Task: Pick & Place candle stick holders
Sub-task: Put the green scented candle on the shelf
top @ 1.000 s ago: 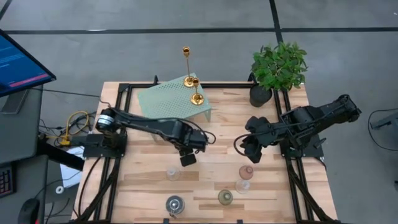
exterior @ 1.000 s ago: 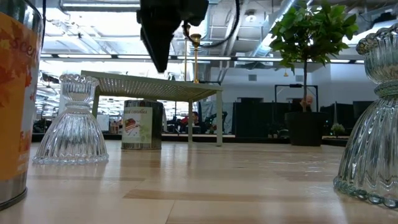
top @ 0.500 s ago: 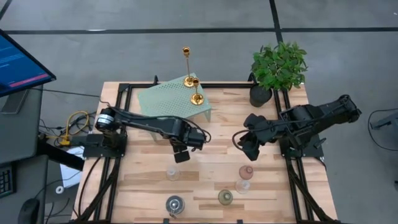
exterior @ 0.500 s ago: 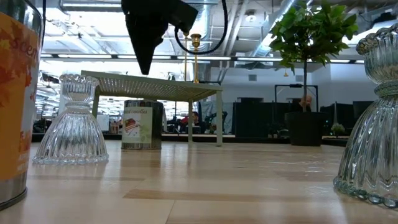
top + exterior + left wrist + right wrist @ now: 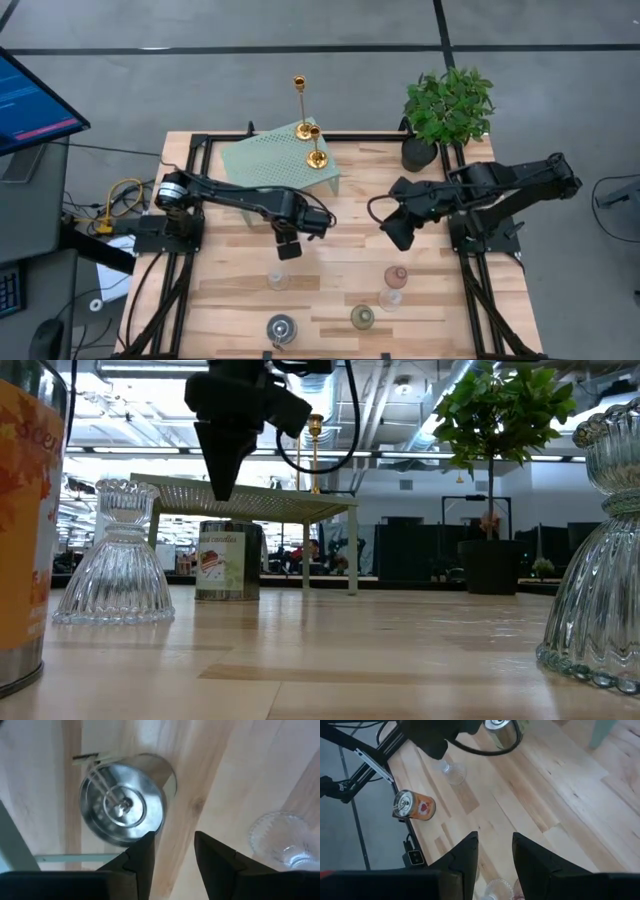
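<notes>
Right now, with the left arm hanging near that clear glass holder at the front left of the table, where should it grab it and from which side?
Probably by the narrow waist, from above. The clear glass holder stands upright, flaring to a wide ribbed skirt below and a small cup on top; the pinch between is its slimmest part. The left gripper, open and pointing down, hangs just behind it.

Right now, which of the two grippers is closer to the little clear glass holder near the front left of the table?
The left. The left gripper hangs just behind the clear glass holder, almost above it. The right gripper is well off to the holder's right, nearer the pink holder.
</notes>
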Controlling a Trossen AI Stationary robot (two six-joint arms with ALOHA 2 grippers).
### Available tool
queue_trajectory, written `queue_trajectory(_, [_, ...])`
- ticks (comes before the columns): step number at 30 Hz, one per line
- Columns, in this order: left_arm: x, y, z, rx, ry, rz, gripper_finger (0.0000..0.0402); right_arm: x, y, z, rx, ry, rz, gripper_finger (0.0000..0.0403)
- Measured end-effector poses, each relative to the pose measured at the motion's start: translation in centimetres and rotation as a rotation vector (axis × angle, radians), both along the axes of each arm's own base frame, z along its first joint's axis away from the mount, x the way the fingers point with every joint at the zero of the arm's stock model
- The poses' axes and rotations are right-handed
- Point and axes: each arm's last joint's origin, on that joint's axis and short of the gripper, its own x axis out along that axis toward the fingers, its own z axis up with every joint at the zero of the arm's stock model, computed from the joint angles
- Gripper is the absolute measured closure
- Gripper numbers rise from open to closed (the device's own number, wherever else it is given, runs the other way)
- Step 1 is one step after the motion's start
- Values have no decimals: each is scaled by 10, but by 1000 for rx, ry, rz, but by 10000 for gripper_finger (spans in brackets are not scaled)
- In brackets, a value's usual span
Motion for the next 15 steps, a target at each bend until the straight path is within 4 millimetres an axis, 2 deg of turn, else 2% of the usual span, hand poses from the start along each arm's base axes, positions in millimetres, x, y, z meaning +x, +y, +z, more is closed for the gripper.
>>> queue_trajectory(8, [4, -3, 1, 3, -38, -49, 225, 1, -5, 0, 42, 9, -1, 291])
queue_trajectory(15, [8, 1, -7, 14, -20, -58, 230, 3, -5, 2, 53, -16, 0, 291])
